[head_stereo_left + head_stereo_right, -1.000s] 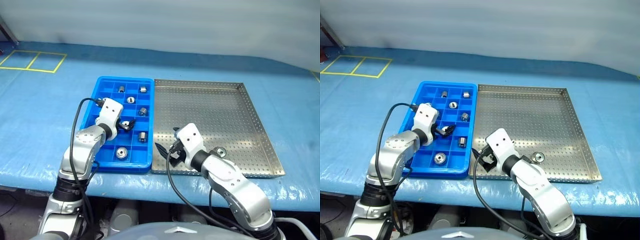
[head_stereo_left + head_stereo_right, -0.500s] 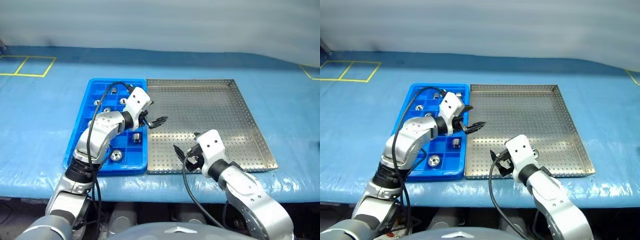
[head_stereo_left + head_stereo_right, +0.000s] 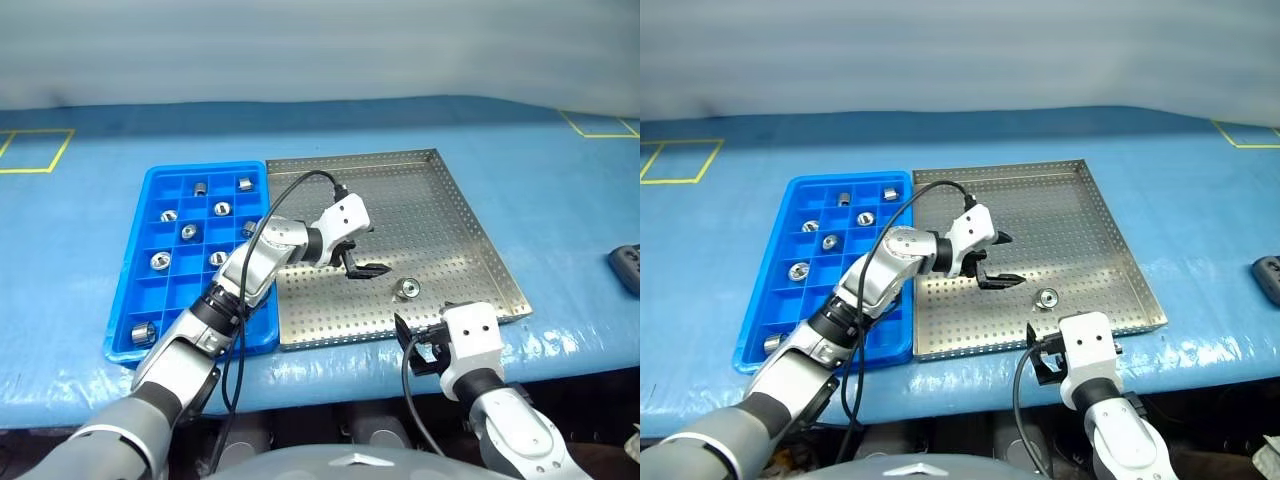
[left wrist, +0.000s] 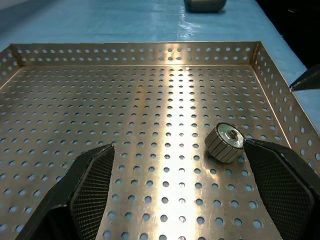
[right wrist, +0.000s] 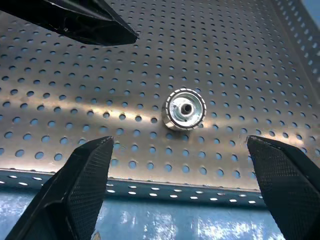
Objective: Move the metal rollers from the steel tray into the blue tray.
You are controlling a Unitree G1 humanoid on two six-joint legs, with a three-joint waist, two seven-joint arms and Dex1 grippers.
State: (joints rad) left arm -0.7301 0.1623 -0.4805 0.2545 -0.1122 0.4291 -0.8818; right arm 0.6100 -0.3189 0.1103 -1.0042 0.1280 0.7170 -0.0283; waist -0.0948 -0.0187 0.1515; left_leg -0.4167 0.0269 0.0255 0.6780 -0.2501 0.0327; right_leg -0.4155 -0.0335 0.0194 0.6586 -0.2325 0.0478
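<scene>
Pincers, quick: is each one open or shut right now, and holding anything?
Left pincer: open, empty, over the steel tray near the last roller.
Right pincer: open, empty, at the tray's near rim.

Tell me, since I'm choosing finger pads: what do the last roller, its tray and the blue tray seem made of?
Roller: looks like bright polished metal, mirror glints, ribbed rim, dark centre hole.
Steel tray: sheet metal, brushed shine, punched holes, folded rim.
Blue tray: probably moulded plastic, even glossy colour, thin compartment walls.
</scene>
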